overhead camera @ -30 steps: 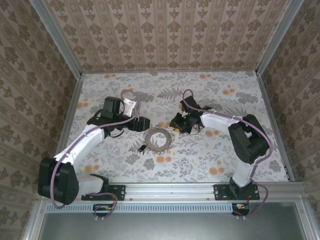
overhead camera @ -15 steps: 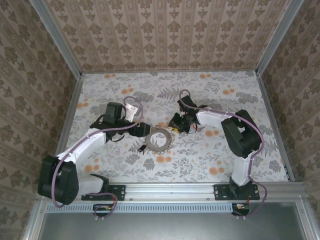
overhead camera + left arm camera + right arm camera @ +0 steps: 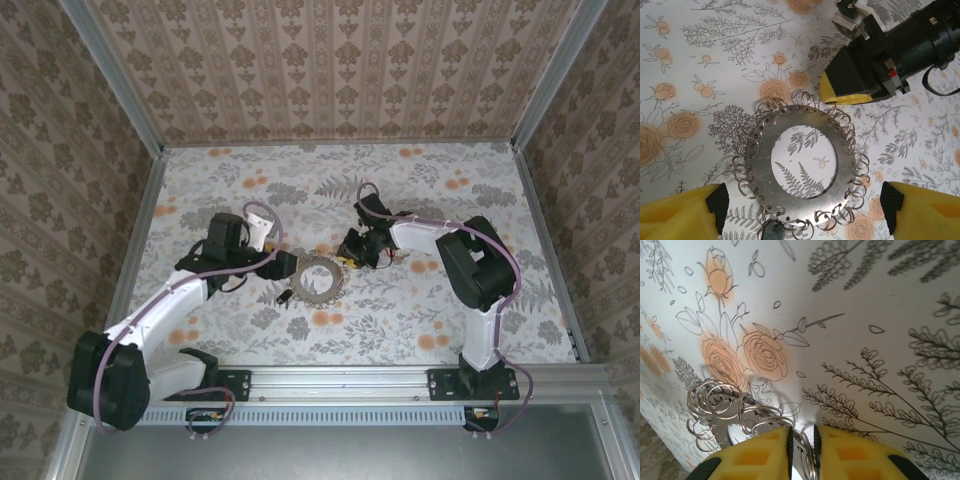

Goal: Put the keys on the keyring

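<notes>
Keyring flat on bench, mid-bench, between my two arms. Left hand wide open, holding nothing; yellow fingers straddle keyring's near half, apart from it as far as I see. Right hand at keyring's far rim, fingers nearly together, closing around wire loops. Black end piece at rim on left arm's side.

The keyring is hemmed in by the left pincer on one side and the right pincer closing on its far edge, but its near side is free and the table around lies open to the walls.
</notes>
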Available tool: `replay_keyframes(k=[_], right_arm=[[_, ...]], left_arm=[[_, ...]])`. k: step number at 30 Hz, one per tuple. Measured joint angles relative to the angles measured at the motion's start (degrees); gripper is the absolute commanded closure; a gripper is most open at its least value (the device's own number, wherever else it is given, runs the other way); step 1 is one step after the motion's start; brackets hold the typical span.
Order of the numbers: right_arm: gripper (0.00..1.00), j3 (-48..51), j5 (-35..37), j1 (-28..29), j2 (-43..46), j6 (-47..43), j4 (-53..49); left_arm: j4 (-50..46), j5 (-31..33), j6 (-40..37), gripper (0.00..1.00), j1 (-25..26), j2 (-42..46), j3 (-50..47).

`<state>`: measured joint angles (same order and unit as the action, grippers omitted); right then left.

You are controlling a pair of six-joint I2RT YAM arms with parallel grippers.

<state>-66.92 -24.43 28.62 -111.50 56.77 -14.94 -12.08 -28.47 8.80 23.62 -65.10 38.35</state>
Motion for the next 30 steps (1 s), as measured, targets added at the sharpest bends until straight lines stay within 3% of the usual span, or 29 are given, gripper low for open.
replay_keyframes(k=[3,13,14,17,19,30], right_arm=[[0.96,0.0,0.0,0.2,0.0,-0.5,0.1],[1.0,2.5,0.0,0.2,2.5,-2.3,1.4],[0.98,2.8,0.0,0.2,2.9,-2.7,1.5],[0.77,2.8,0.0,0.2,3.6,-4.1,1.5],[0.72,2.8,0.0,0.2,3.6,-5.1,1.1],[0.73,1.4,0.4,0.2,3.5,-7.8,-4.9]], left_arm=[[0.7,1.6,0.4,0.2,0.4,0.3,-0.1],[1.6,3.9,0.9,0.22,1.9,0.3,-0.1],[1.6,3.9,1.1,0.22,1.9,0.4,-0.1],[1.6,3.9,1.7,0.22,1.9,1.2,-0.1],[1.6,4.0,2.1,0.22,1.9,1.7,-0.1],[1.7,4.6,4.8,0.23,1.9,1.9,-0.1]])
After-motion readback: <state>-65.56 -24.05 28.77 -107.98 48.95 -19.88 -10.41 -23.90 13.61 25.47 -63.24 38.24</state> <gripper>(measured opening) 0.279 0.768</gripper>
